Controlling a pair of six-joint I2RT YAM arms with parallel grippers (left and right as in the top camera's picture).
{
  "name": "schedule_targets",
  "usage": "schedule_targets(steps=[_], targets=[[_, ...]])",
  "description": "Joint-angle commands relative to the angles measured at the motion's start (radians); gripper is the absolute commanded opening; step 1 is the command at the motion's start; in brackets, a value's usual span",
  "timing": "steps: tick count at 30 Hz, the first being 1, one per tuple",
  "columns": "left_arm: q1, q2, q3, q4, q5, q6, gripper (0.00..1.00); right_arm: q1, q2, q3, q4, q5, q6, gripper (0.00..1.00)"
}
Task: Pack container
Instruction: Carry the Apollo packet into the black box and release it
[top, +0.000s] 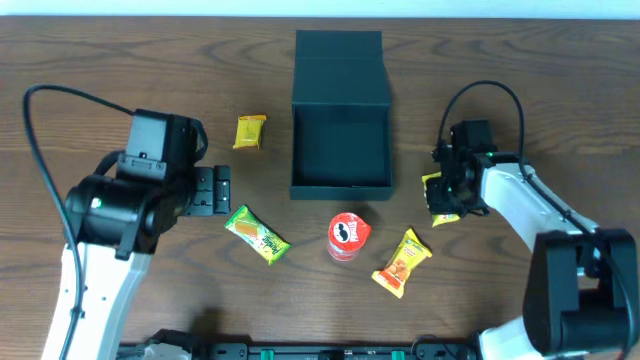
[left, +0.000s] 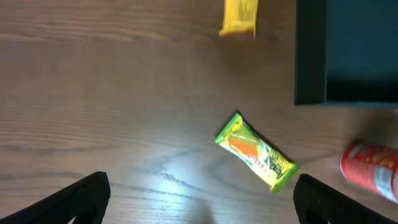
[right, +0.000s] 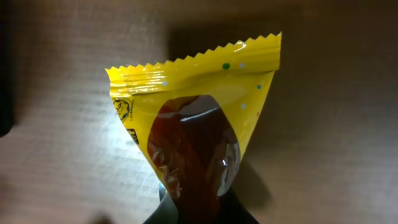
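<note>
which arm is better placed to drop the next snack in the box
Right. The right pincer grips the yellow packet just beside the open container. The left pincer hangs open and empty, with the green packet lying loose nearby.

Wrist views dim, bright glare on the table (left: 168, 177); edges perhaps soft.

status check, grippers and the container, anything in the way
Left gripper open, empty. Right gripper shut on yellow packet beside the container. Container open, nothing inside. Red can in front of it, not in the right arm's path.
</note>
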Motion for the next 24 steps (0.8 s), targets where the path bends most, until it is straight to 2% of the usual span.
schedule_targets(steps=[1,6,11,14,18,24], targets=[[0.001,-0.043,0.073,0.009,-0.058,-0.026,0.96,-0.002,-0.090,0.067,-0.042,-0.024,0.087,0.07],[0.001,-0.074,0.138,0.029,-0.118,-0.026,0.95,0.031,-0.205,0.195,-0.117,-0.033,0.160,0.06],[0.001,-0.073,0.166,0.061,-0.127,-0.027,0.95,0.140,-0.216,0.342,-0.105,-0.099,0.197,0.06],[0.001,-0.074,0.166,0.065,-0.127,-0.038,0.95,0.212,-0.209,0.367,-0.044,-0.102,0.200,0.07],[0.001,-0.074,0.166,0.064,-0.127,-0.041,0.95,0.287,-0.111,0.368,0.093,-0.132,0.223,0.08],[0.001,-0.081,0.166,0.025,-0.127,-0.041,0.95,0.308,0.041,0.381,0.243,-0.166,0.289,0.07]])
